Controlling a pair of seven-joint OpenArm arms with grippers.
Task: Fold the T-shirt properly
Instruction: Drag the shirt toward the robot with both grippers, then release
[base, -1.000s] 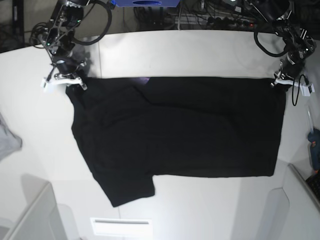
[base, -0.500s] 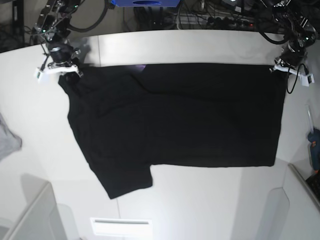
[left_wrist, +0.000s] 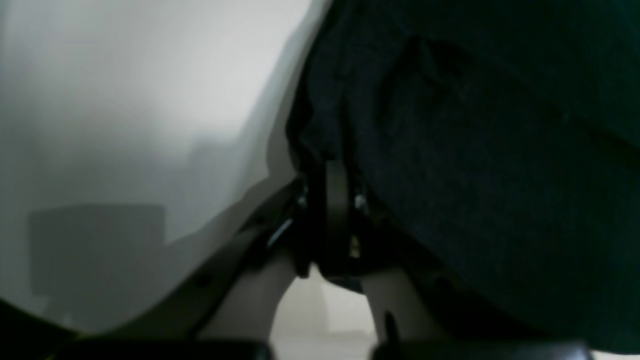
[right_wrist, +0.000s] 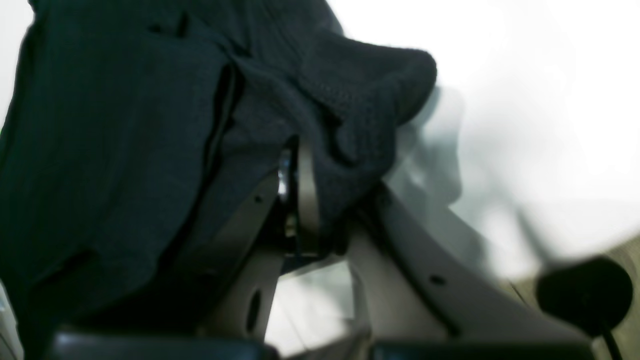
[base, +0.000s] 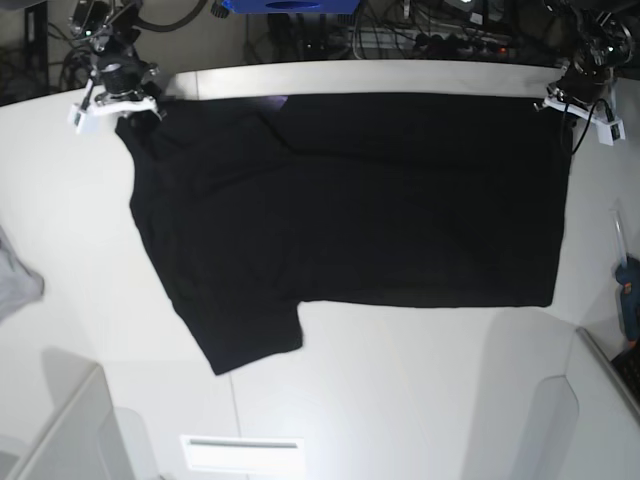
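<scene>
The black T-shirt (base: 350, 200) lies spread on the white table (base: 400, 380), plain side up, one sleeve pointing to the front left. My right gripper (base: 118, 104) is shut on its far left corner; the wrist view shows the fabric (right_wrist: 350, 115) bunched between the fingers. My left gripper (base: 570, 100) is shut on its far right corner, with cloth (left_wrist: 450, 150) pinched in the jaws. Both corners are held up near the table's back edge.
A small grey cloth (base: 15, 280) lies at the left edge. A blue tool (base: 628, 290) sits at the right edge. Cables and a blue box (base: 290, 5) lie behind the table. Grey bin walls (base: 70, 430) stand at the front corners.
Both grippers have pulled the shirt's top edge toward the back of the table. The whole shirt has slid away from the front edge with them.
</scene>
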